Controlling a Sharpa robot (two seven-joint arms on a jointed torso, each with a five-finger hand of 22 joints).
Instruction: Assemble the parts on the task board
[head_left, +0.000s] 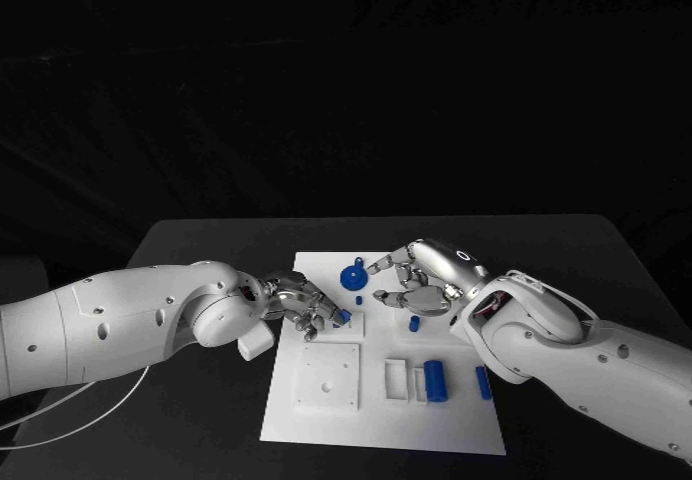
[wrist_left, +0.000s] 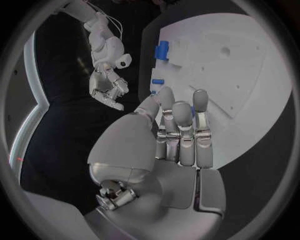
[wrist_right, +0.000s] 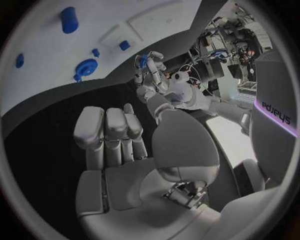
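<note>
1. You can read one piece of writing: the word "sharpa" runs in pale letters along a dark panel with a lilac edge at the rim of the right wrist view.
2. The flat white task board (head_left: 325, 425) lies in the middle of the matte black desk (head_left: 202, 240). It carries a raised square white block (head_left: 329, 378) and a narrow framed slot (head_left: 395, 379).
3. You see small glossy blue parts on the board: a round disc with a stub (head_left: 353, 275) near the far end, a short peg (head_left: 414, 324) in the middle, an upright cylinder (head_left: 436, 381) and a slimmer bar (head_left: 483, 382) toward the near right.
4. Your left hand (head_left: 300, 300), silver metal on a smooth white arm, hangs over the board's left edge. Its fingers (head_left: 320, 316) are curled together round a small blue part (head_left: 343, 317), which shows at the fingertips and seems pinched there.
5. Your right hand (head_left: 415, 278) hovers just beside the blue disc, between it and the short peg. Its fingers (head_left: 387, 297) are apart and bent, holding nothing.
</note>
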